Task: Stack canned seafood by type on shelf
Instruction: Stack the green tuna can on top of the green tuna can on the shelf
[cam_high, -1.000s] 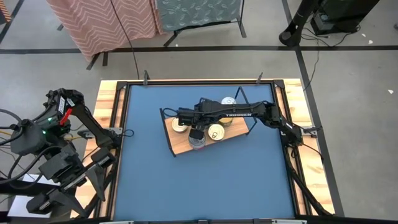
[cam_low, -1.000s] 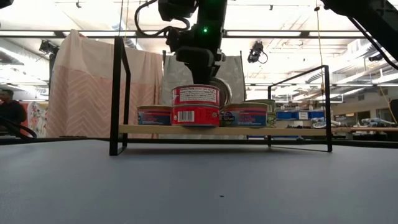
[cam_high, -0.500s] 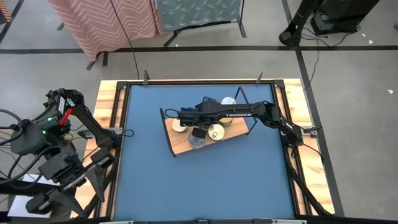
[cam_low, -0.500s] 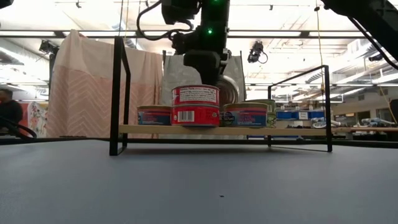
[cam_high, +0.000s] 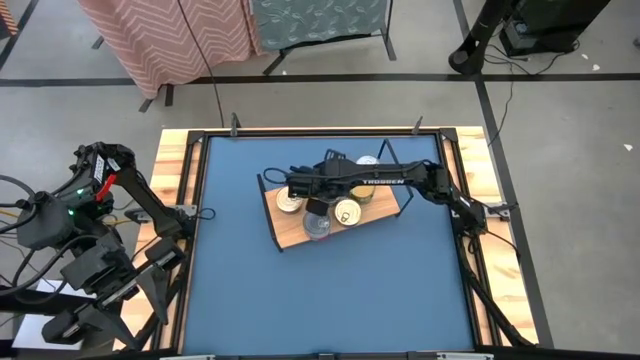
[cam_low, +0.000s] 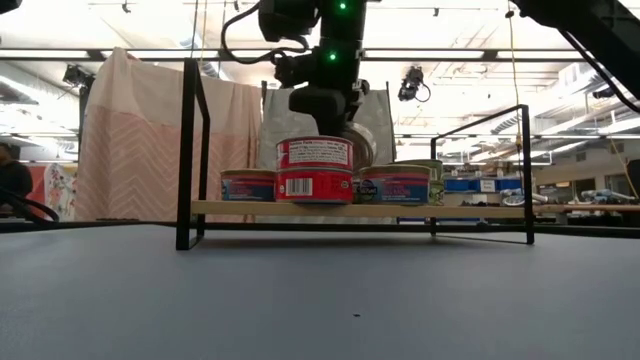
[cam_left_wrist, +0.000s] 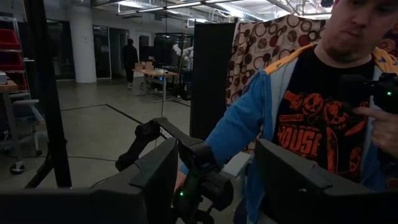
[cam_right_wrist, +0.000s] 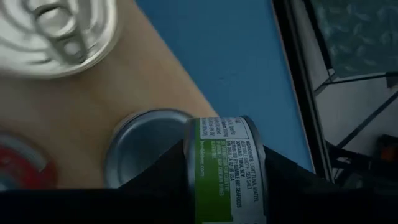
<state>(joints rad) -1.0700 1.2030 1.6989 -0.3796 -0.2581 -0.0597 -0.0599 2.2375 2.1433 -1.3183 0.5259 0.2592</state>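
The shelf (cam_high: 290, 236), a light-wood board with black wire end frames, stands slanted on the blue table. Several tins of canned seafood sit on it: a stack of two red ones (cam_low: 314, 168), blue-labelled ones (cam_low: 248, 185) beside it, and gold lids (cam_high: 347, 212). My right gripper (cam_high: 306, 196) reaches over the shelf from the right, slanting down. It is shut on a green-labelled tin (cam_right_wrist: 224, 165), which stands on edge above a silver-topped tin (cam_right_wrist: 146, 146). My left gripper (cam_left_wrist: 214, 186) waits off the table's left side, open and with nothing between its fingers. My right gripper pinches the green-labelled tin between its two fingers (cam_right_wrist: 169, 177), one on each flat end, so the side label (cam_right_wrist: 225, 149) faces the wrist camera. The fingers slant down from the table's right. The tin is tipped on edge over the silver-topped tin; whether they touch, I cannot tell.
The table has a raised black metal rim (cam_high: 178, 170). The shelf's tall wire end frames (cam_low: 190, 150) stand on either side of the tins. A silver tin with a pull tab (cam_right_wrist: 59, 31) lies close to the held one. A person in a blue jacket (cam_left_wrist: 311, 124) stands beyond the left arm.
My right gripper has stayed over the shelf and its wrist has turned a little, tipping the held tin with it. The tins on the board have not moved.
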